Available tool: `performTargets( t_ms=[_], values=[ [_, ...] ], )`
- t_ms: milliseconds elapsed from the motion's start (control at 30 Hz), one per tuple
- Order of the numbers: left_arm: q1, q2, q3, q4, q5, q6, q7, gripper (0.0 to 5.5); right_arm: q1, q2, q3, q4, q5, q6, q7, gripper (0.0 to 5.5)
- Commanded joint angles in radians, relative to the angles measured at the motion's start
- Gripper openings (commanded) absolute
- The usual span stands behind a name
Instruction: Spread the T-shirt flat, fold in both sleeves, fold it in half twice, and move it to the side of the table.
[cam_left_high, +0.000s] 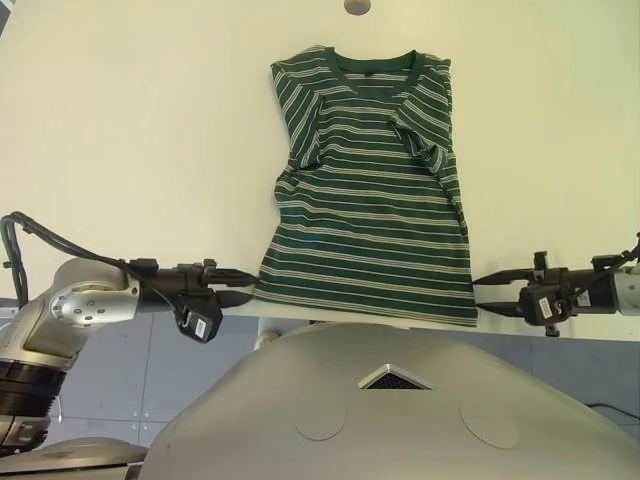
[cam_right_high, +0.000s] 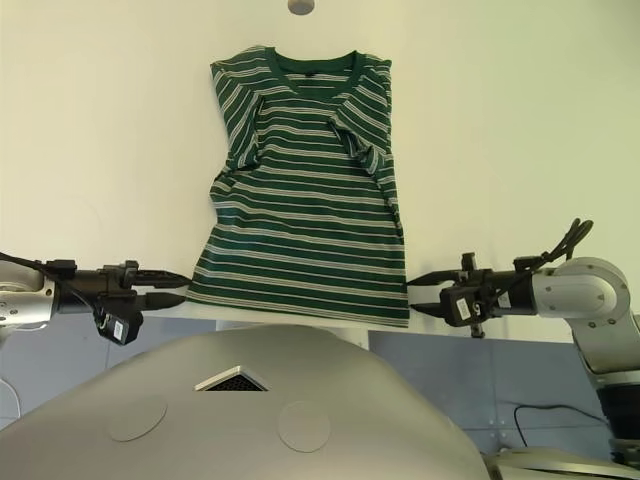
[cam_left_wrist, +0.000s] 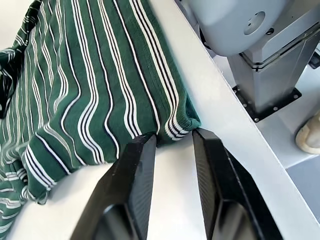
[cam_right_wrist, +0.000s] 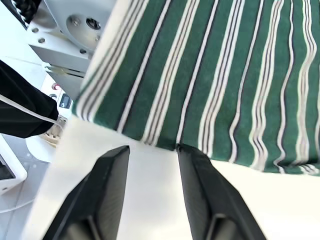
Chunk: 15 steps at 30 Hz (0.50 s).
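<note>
**Both grippers poised at the hem corners**

Over to the left gripper (cam_left_wrist: 175, 137): parted to a narrow gap, nothing pinched. Tips right at the hem's left corner, one against the edge of the cloth, the other on bare white tabletop just beside the corner. Forearm stretched level along the table's (cam_left_high: 130, 150) near edge, pointing inward toward the middle.

Now the right gripper (cam_right_wrist: 152, 148): open about as far, gripping nothing. One tip touching the striped edge by the hem's right corner, the other on bare table nearer the table's edge. Forearm likewise level and pointing inward, a mirror of the left.

And between them the T-shirt (cam_left_high: 370, 210): green with white stripes, lying in the middle of the table, collar at the far side, hem running along the near edge. Sleeves turned in over the body, cloth creased around the chest, lower half lying smoother.
</note>
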<state>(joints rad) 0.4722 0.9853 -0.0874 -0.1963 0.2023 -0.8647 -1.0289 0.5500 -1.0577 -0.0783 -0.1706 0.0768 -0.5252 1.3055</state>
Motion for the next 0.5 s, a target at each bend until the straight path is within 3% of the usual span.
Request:
performTargets(
  t_ms=[33,133,267,500],
  values=[
    [0.004,0.010,-0.065,0.007,0.079,0.013,0.015,0.63,-0.012,-0.031,0.017,-0.007,0.004,-0.057,0.001,1.78],
    [-0.011,0.031,-0.097,0.028,0.082,0.013,0.028,0.09,0.036,-0.030,0.037,-0.024,-0.007,-0.093,-0.010,1.78],
    [-0.016,0.060,-0.122,0.036,0.040,0.042,0.028,0.01,0.056,-0.020,0.064,-0.034,-0.026,-0.122,-0.040,1.78],
    [-0.017,0.116,-0.129,-0.120,-0.328,0.363,-0.041,0.00,0.042,-0.028,0.114,-0.065,0.028,-0.002,-0.058,0.37]
  ],
)
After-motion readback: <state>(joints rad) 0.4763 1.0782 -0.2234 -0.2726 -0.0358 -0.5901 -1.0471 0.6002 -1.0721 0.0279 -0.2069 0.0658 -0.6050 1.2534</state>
